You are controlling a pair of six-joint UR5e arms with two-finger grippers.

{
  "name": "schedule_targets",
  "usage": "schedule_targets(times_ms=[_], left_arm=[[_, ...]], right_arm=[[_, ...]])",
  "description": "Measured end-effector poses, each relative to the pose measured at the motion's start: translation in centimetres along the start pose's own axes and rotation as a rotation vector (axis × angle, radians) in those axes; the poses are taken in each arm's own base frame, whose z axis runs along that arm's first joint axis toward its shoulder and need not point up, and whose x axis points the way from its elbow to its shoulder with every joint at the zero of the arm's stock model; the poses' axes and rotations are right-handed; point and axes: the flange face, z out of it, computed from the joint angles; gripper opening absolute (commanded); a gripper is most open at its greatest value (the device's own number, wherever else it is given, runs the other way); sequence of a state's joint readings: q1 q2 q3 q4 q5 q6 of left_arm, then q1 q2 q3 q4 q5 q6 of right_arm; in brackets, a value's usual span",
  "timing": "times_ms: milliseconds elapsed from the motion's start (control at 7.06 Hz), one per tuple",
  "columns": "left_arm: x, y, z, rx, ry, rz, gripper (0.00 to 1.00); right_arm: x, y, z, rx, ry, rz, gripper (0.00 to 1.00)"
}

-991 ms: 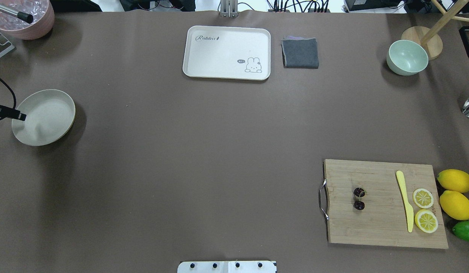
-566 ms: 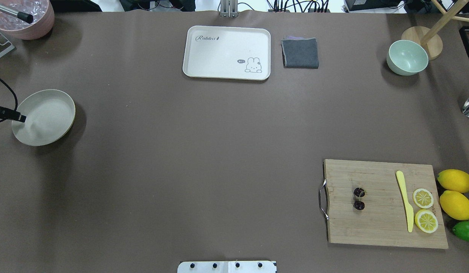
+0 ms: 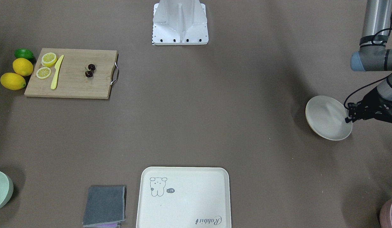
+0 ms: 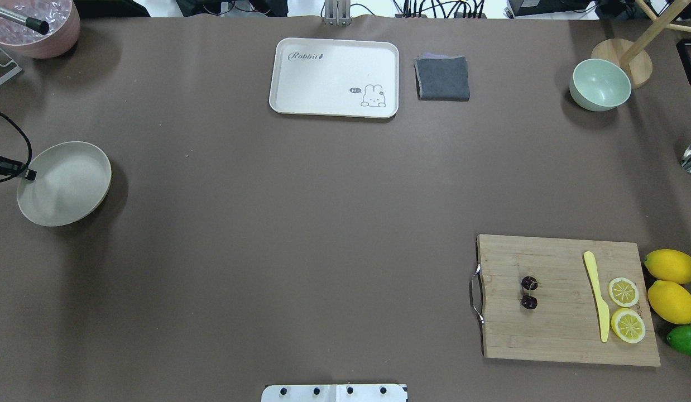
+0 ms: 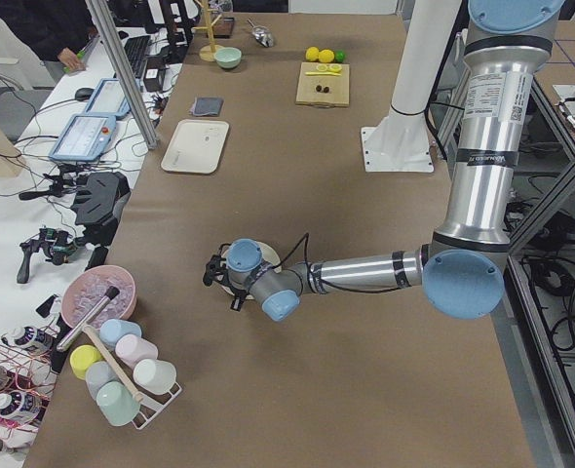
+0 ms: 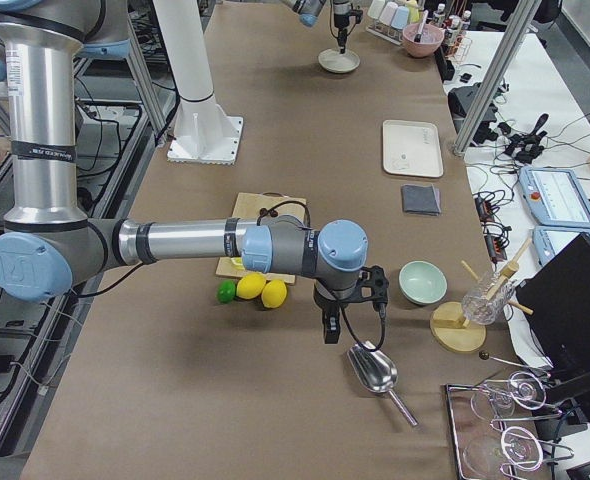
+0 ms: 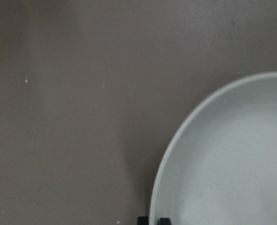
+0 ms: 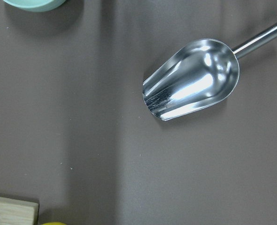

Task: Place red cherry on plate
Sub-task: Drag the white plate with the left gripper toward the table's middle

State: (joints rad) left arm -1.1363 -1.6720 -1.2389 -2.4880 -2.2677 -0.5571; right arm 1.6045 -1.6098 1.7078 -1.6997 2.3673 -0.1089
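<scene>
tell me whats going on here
The left hand pinches the rim of the plate at its end of the table. The cherry lies untouched on the board at the other end. The right hand hovers beyond the board, near a scoop; it is open.

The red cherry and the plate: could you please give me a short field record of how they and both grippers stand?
red cherry: on the cutting board, untouched
plate: far on the robot's left, no cherry on it
left gripper: clamped on the plate's rim
right gripper: hangs near the metal scoop; open
</scene>
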Motion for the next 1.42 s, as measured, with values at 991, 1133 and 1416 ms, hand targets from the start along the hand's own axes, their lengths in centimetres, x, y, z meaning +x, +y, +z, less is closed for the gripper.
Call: schedule_targets(times_ms=[991, 1133, 1416], left_arm=[[11.5, -14.7, -10.4, -0.055, 0.193, -0.342, 0.00], [17.6, -14.5, -10.6, -0.063, 0.223, -0.399, 0.00], [30.0, -11.6, -8.7, -0.056, 0.245, -0.469, 0.00]], right_arm=[[-1.3, -1.4, -0.7, 0.045, -0.002, -0.037, 1.00], [-2.0, -1.7, -0.6, 0.046, -0.026, -0.042, 1.00], [-3.0, -2.1, -0.6, 0.055, -0.076, -0.046, 1.00]])
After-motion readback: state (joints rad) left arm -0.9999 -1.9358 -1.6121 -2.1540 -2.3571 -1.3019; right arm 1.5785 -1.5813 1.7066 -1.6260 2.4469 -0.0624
